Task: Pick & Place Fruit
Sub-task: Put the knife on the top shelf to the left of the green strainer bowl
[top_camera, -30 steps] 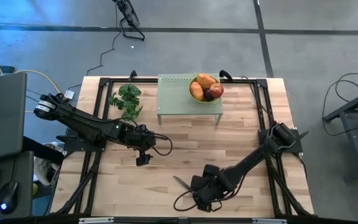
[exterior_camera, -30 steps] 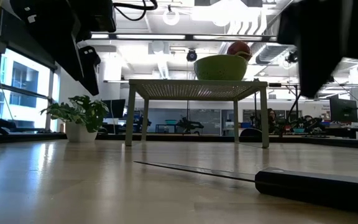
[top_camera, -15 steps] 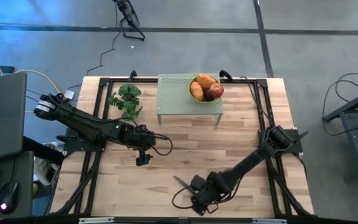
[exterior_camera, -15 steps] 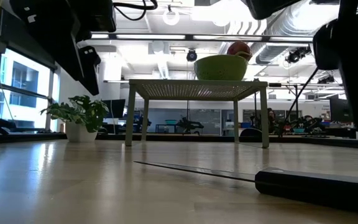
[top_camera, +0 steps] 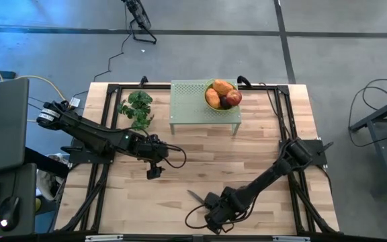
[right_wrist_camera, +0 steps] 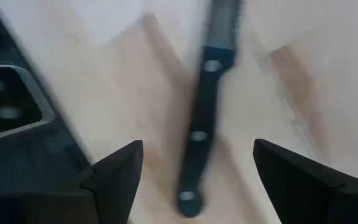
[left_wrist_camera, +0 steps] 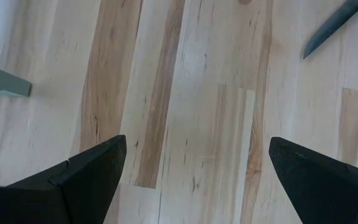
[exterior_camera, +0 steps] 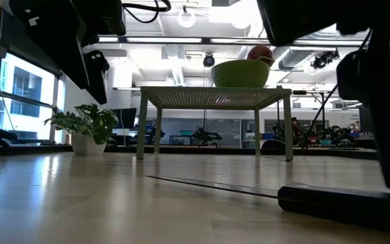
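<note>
Up at 12 o'clock on the tabletop (top_camera: 180, 161), the fruit (top_camera: 222, 95) sits heaped in a green bowl (exterior_camera: 240, 73) on top of a small perforated stand (top_camera: 190, 104): orange oblong pieces and a red apple visible. Judged light, rigid, smooth-skinned, likely to roll; best taken one piece at a time across its narrow middle, from above, since the bowl wall blocks a side approach. Right claw (top_camera: 215, 215) is low at 6 o'clock, open, fingers (right_wrist_camera: 114, 177) straddling the black-handled knife (right_wrist_camera: 199, 130), not closed on it. Left claw (top_camera: 154, 168) hangs open at 9 o'clock over bare wood. Leafy bunch (top_camera: 137, 109) lies just beside the stand at 11 o'clock; stand height and bowl rim are the main obstacles.
</note>
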Available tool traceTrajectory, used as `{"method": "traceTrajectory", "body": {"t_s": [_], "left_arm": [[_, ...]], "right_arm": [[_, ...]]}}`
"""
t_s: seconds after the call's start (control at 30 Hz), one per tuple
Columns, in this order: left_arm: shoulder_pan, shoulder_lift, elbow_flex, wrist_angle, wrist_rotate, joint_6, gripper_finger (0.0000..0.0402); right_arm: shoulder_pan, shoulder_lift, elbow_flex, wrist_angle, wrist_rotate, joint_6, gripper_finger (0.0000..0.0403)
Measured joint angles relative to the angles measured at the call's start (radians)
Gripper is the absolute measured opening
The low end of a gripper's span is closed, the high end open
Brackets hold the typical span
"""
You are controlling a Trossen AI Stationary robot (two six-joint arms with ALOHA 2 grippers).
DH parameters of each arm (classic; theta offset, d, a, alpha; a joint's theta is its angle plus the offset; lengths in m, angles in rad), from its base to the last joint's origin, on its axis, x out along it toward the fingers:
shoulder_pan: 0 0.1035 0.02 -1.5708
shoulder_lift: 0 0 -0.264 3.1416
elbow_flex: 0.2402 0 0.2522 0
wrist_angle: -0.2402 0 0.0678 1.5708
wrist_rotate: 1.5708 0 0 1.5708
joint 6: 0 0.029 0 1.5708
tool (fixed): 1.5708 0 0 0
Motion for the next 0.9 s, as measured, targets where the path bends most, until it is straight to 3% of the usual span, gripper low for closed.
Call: {"method": "traceTrajectory", "body": {"t_s": [0.33,0.9], "left_arm": [[0.000,0.000,0.000,0.001,0.000,0.000,0.0388],[0.000,0.000,0.000,0.000,0.001,0.000,0.0388]], "right_arm": [[-0.013,0.021,0.000,-0.036,0.054,-0.023,0.0298],[-0.025,0.021,0.000,-0.176,0.051,-0.035,0.0298]]}}
